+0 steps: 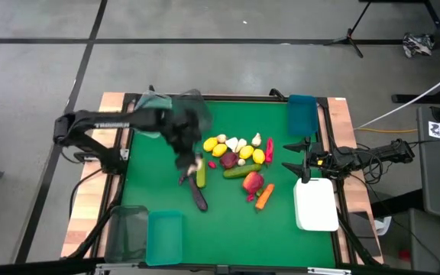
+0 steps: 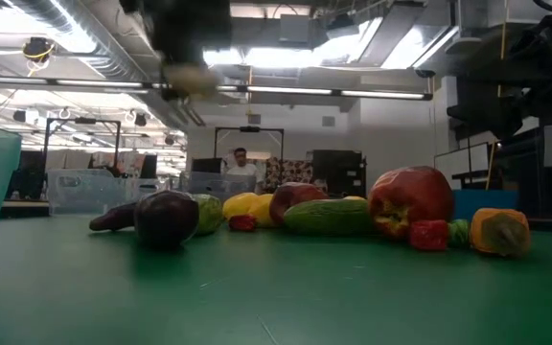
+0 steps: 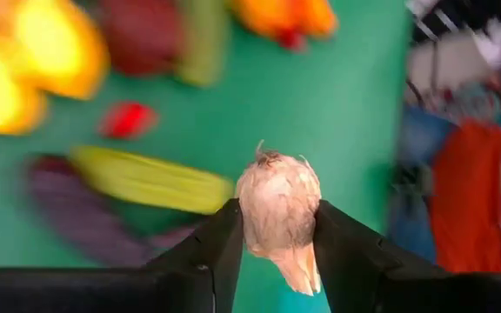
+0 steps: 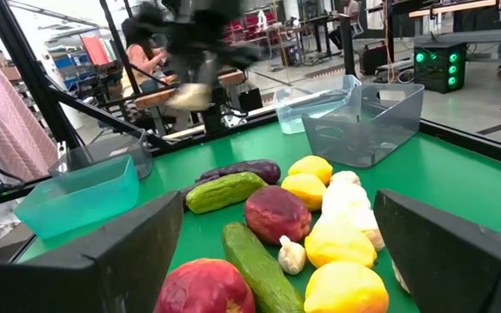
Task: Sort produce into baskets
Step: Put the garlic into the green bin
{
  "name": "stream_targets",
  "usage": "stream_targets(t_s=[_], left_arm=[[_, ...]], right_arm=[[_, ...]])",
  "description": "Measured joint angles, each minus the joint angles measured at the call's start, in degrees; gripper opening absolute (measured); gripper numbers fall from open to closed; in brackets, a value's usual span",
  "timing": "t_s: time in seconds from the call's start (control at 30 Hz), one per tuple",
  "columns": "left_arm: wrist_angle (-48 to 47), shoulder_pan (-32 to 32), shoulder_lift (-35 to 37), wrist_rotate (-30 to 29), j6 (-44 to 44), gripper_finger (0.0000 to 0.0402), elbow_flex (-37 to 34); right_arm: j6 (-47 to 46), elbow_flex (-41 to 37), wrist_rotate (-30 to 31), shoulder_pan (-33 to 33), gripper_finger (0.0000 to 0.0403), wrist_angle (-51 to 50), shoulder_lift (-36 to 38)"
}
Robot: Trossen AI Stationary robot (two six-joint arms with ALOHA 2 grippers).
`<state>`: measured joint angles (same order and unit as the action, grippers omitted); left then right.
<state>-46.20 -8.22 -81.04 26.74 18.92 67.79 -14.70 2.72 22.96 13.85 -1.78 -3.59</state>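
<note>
Green worktop (image 1: 228,229), wood-edged. White tray (image 1: 315,204) at four o'clock; blue tub (image 1: 302,114) at one o'clock; teal tub (image 1: 164,237) and clear tub (image 1: 127,231) at seven o'clock. Produce heap (image 1: 239,156) near centre (lemons, garlic, cucumbers, red fruit, carrot). Eggplant (image 1: 197,197) at the heap's seven o'clock. Left hand (image 3: 277,252) raised above the worktop, at the heap's nine o'clock, clamped on garlic bulb (image 3: 278,207). Right hand (image 4: 277,252) at three o'clock, fingers spread wide, nothing between them.
</note>
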Motion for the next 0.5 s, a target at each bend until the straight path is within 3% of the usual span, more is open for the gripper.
stream_targets(t_s=[0.13, 0.27, 0.5], left_arm=[[3.56, 15.69, 1.27, -6.52, 8.54, 0.0127, 0.00], [7.27, 29.54, 0.91, -16.84, 16.91, 0.0127, 0.00], [6.55, 43.67, 0.07, -38.41, 29.54, 0.0127, -0.02]], right_arm=[[0.00, 0.00, -0.02, 0.00, 0.0376, -0.04, 0.01], [0.00, 0.00, -0.02, 0.00, 0.0376, -0.07, 0.02], [0.00, 0.00, -0.02, 0.00, 0.0376, 0.08, 0.00]])
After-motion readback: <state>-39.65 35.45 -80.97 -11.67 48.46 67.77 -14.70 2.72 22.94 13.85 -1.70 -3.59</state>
